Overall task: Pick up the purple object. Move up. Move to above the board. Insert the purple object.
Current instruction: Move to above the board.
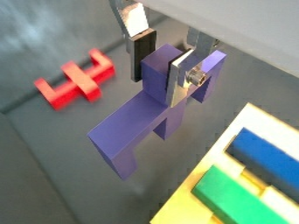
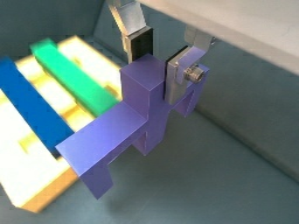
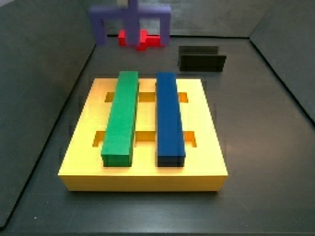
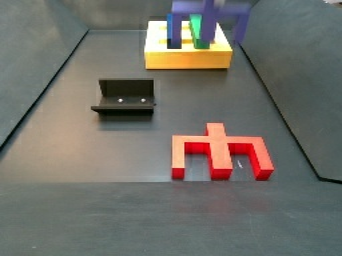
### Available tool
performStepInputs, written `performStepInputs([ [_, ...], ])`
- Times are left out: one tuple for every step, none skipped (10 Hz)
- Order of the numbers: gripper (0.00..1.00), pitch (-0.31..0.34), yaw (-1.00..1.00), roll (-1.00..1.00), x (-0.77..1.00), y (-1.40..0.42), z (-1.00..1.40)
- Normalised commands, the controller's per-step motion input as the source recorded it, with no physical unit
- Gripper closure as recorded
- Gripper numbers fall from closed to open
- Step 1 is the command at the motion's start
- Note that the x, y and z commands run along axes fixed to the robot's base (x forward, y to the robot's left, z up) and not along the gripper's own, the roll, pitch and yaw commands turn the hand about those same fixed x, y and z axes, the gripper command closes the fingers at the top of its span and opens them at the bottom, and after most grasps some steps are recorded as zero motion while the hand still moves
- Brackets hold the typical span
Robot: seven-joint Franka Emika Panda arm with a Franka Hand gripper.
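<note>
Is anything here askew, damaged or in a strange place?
Nothing stands out. The gripper holds the purple object in the air beside the board; the green bar and blue bar lie straight in it.

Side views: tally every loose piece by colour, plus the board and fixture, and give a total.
Purple bridge-shaped block, held in the gripper: 1
Green bar: 1
Blue bar: 1
Red notched block: 1
Yellow slotted board: 1
Dark L-shaped fixture: 1
Total: 6

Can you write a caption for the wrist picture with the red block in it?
Gripper holds the purple block off the floor, between the red block and the yellow board.
</note>
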Motion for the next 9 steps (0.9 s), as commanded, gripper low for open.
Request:
performStepInputs([
  [1.0,0.016,-0.01,-0.02,-0.01,-0.01,1.4],
  [1.0,0.091,-0.01,-0.02,0.05,0.0,0.88],
  [1.0,0.108,-0.01,-0.03,0.05,0.0,0.65],
  [1.0,0.08,0.0,-0.03,0.04,0.0,0.25],
  [1.0,0.068,0.0,-0.03,0.02,0.0,0.2],
  [1.0,0.016,1.0,0.01,0.58,-1.4,0.39],
  [1.0,0.02,1.0,0.02,0.59,-1.4,0.35],
  [1.0,0.029,1.0,0.03,0.62,-1.4,0.32],
  [1.0,0.049,1.0,0.02,0.75,-1.4,0.36],
])
